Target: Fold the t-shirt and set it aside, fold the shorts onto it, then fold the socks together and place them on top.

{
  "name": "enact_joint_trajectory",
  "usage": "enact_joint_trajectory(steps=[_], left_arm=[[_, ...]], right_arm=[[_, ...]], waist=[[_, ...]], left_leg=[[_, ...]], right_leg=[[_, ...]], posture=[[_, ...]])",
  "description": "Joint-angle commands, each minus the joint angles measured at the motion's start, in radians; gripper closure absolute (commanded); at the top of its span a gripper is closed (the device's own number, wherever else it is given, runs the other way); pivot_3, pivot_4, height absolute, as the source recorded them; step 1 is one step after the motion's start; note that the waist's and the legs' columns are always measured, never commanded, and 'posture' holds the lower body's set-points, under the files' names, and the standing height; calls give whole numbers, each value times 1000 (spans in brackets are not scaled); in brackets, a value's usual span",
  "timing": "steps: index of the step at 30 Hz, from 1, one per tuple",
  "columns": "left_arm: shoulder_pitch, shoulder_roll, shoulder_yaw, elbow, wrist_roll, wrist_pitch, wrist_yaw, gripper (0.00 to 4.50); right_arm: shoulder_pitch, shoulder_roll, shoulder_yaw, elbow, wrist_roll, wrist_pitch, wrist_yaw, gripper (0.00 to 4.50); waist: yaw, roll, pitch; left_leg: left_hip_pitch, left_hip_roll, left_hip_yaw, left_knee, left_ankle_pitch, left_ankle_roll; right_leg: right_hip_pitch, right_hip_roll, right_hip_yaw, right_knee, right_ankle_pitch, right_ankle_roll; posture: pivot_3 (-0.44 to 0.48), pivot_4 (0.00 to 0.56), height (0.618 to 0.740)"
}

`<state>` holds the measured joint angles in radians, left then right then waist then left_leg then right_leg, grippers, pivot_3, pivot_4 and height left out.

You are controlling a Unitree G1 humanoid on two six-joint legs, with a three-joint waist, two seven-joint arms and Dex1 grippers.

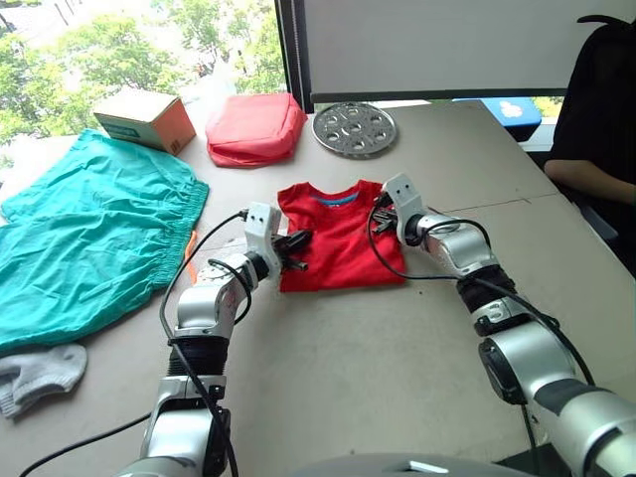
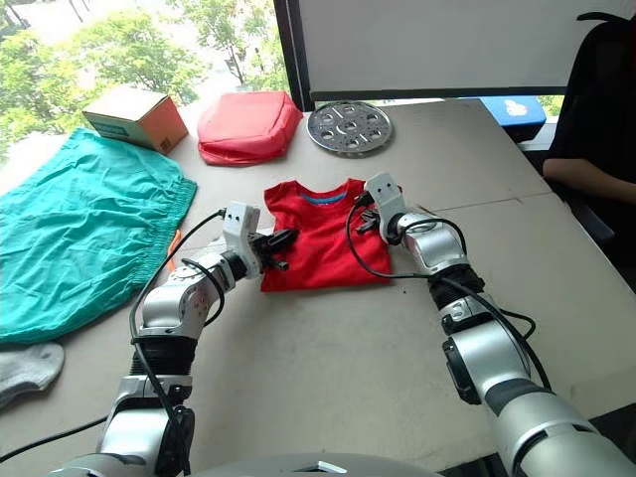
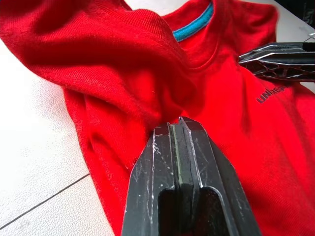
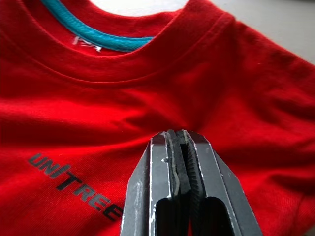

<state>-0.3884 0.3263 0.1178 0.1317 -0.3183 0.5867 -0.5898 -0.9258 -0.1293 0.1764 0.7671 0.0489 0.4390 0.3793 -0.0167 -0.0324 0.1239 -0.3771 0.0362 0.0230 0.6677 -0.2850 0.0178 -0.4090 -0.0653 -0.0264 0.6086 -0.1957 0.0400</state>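
**Both grippers on the t-shirt, mid-fold**

Window-side grey desk [image 1: 328, 378]: the red t-shirt [image 1: 338, 248] lies at centre, collar toward 12 o'clock, long axis running 12 to 6. The left gripper [image 1: 295, 248] pinches a bunched sleeve at its 9 o'clock edge; the right gripper [image 1: 384, 221], fingers pressed together, rests at the 3 o'clock shoulder. I judge each side should fold inward evenly, edges kept parallel.

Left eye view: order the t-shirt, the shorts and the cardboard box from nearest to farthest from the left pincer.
1. t-shirt, right at the left pincer, on its inner side.
2. shorts, out to the left.
3. cardboard box, at the far left.
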Motion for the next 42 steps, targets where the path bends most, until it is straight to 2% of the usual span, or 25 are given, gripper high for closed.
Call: enact_joint_trajectory(steps=[1,3,5,7,8,9,11,15,17,20,23,26,28,29,30,33,34,37,40,42], left_arm=[[80,26,33,-58,-24,45,20,4500],[87,24,58,-83,-52,29,21,4500],[53,-2,113,-114,-142,39,6,4500],[-8,-27,164,-128,-223,68,18,4500],[-47,-37,182,-125,-253,91,35,4500],[-78,-41,183,-115,-259,102,49,4500],[-123,-50,159,-82,-236,103,77,4500],[-173,-69,63,86,-89,1,150,4500],[-197,-86,59,210,-32,-85,213,4500],[-197,-95,78,300,8,-168,272,4500],[-187,-102,97,312,-6,-188,278,4500],[-171,-104,110,256,-48,-208,236,4500],[-158,-111,130,182,-102,-216,196,4500],[-149,-112,143,140,-133,-208,178,4500],[-131,-103,148,88,-163,-192,146,4500],[-67,-65,154,-61,-230,-151,81,3527],[-43,-47,157,-112,-262,-121,62,3128],[55,41,167,-299,-392,5,-26,1720],[194,174,177,-480,-495,79,-158,241],[294,266,193,-571,-527,85,-249,111]], right_arm=[[-6,-17,-18,69,-40,-39,-37,4452],[12,-20,-29,18,-22,-50,2,4452],[50,-28,-31,-119,23,-2,93,4452],[74,-38,-26,-232,38,-2,133,3895],[74,-28,-44,-278,59,-1,135,3379],[69,-16,-57,-299,64,-16,124,3254],[48,18,-68,-282,54,-56,81,2355],[8,89,-65,-86,-5,-169,-46,2355],[3,106,-61,26,-37,-237,-104,2355],[17,104,-61,117,-60,-293,-133,2355],[30,90,-52,143,-80,-324,-128,2355],[73,56,-63,71,-74,-350,-94,2355],[129,39,-94,-79,-12,-336,-25,2355],[166,29,-105,-181,26,-308,16,1849],[214,18,-117,-308,77,-249,58,1707],[345,-28,-153,-651,226,28,108,257],[390,-54,-166,-760,281,134,118,0],[524,-146,-225,-1038,442,446,110,0],[624,-187,-269,-1177,527,648,63,0],[665,-194,-262,-1215,542,697,44,0]], waist=[[0,2,-4],[1,2,-5],[3,3,-5],[4,2,-5],[5,2,-4],[5,3,-3],[3,2,-4],[0,3,-5],[0,3,-5],[4,3,-4],[-1,4,-4],[0,4,-4],[0,4,-3],[1,4,-3],[2,5,-3],[2,5,-3],[3,5,-3],[4,5,-3],[2,8,-1],[2,9,0]], left_leg=[[0,0,0,-1,0,0],[0,0,-1,-1,0,0],[0,0,-1,-1,-2,3],[0,0,-1,-1,-2,4],[-1,0,-3,1,-2,4],[-2,0,-3,1,-2,4],[-2,0,-4,1,-2,4],[3,0,-3,0,-2,4],[8,-1,-2,-4,-2,4],[7,0,-2,-5,-1,2],[7,0,-1,-5,0,0],[9,0,-1,-5,-2,3],[9,0,-1,-5,-2,4],[9,0,-1,-5,-2,4],[8,0,-2,-5,-2,4],[3,1,-6,-5,-2,3],[2,1,-6,-4,-2,3],[2,2,-8,-4,-3,4],[3,1,-7,-5,-3,5],[5,1,-6,-5,-3,5]], right_leg=[[0,0,0,0,0,0],[0,0,-1,0,0,0],[0,0,-1,-1,0,0],[0,0,-1,-1,0,0],[0,0,-2,-1,0,0],[0,0,-2,-1,0,0],[0,0,-2,-1,0,0],[3,1,-1,0,0,0],[8,2,-1,-2,0,0],[7,2,-1,-3,0,0],[7,1,0,-3,0,0],[8,1,1,-3,0,0],[8,1,0,-3,0,0],[8,1,0,-2,0,0],[8,1,0,-2,0,0],[4,1,0,-3,0,0],[4,0,-1,-4,0,0],[4,-2,-2,-4,0,0],[4,-4,-1,-8,-3,-4],[5,-4,-1,-8,-3,-4]], posture=[[0,150,740],[0,150,740],[0,150,740],[0,150,740],[0,150,740],[0,150,740],[0,150,740],[0,150,740],[0,150,740],[0,150,740],[0,150,740],[0,150,740],[0,150,740],[0,150,740],[0,150,740],[0,150,740],[0,150,740],[0,150,740],[0,150,740],[0,150,740]])
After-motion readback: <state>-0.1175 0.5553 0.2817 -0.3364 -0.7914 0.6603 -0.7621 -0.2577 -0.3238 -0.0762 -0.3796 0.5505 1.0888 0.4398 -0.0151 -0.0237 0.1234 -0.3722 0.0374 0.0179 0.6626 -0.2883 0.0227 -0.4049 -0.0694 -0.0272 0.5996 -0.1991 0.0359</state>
